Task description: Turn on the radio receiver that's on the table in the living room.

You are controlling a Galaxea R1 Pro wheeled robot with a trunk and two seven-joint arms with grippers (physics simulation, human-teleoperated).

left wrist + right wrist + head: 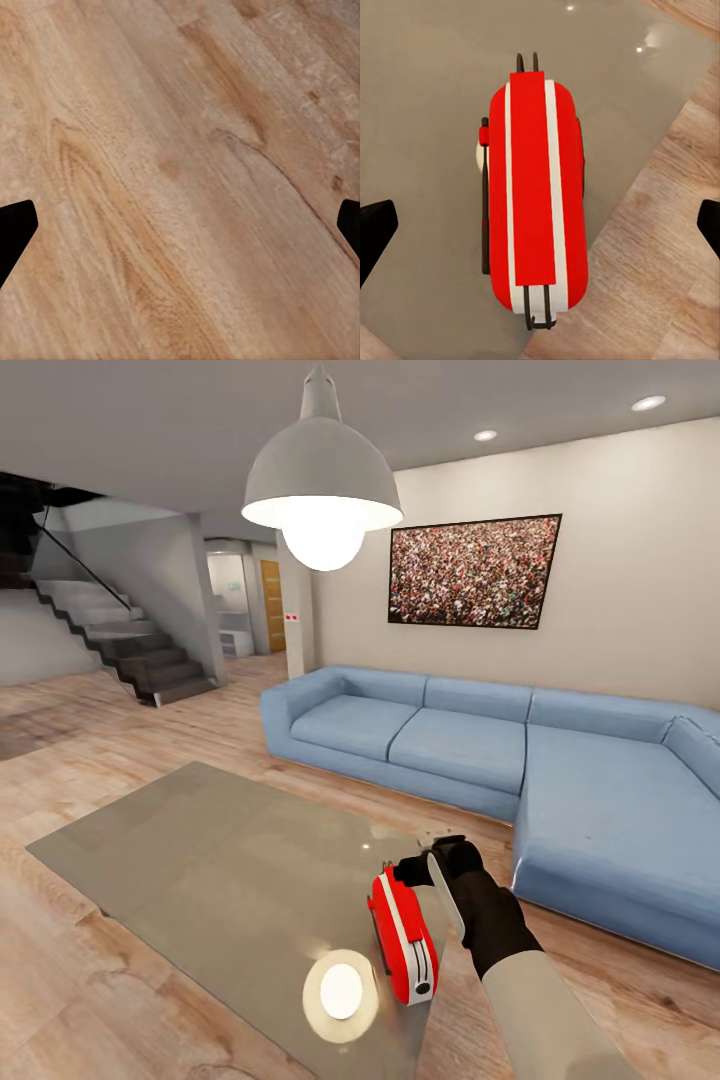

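**Right gripper poised over radio receiver at table edge**

Right gripper point(445, 850) positioned directly above the radio receiver point(403, 937), at its far end in the head view. Fingers spread wide: dark fingertips point(375, 232) at opposite edges of the right wrist view, with the radio receiver point(536, 199) centred in the gap and clear of both. No contact visible between fingers and casing. Left gripper point(180, 225) likewise spread apart, tips at the frame edges, nothing held, wood floor point(180, 150) beneath.

Radio receiver standing on its narrow side near the table's point(220, 860) near right edge, red body with white stripes along the top, white-grey end panel facing the camera. Thin dark antenna point(485, 202) folded along one side; small wire loops at both ends. Knob state too small to tell.

Right arm point(530, 980) extended forward from the lower right of the head view, pale forearm, dark wrist section angled down toward the receiver.

Table top glossy grey-brown, reflecting the lamp as a bright disc just beside the receiver. Light wood floor point(60, 960) all around. Blue L-shaped sofa point(520, 760) beyond the table, against a beige wall carrying a crowd picture point(473, 571). White dome pendant lamp point(322, 485) lit, hanging high in view. Staircase point(130, 645) at far left.
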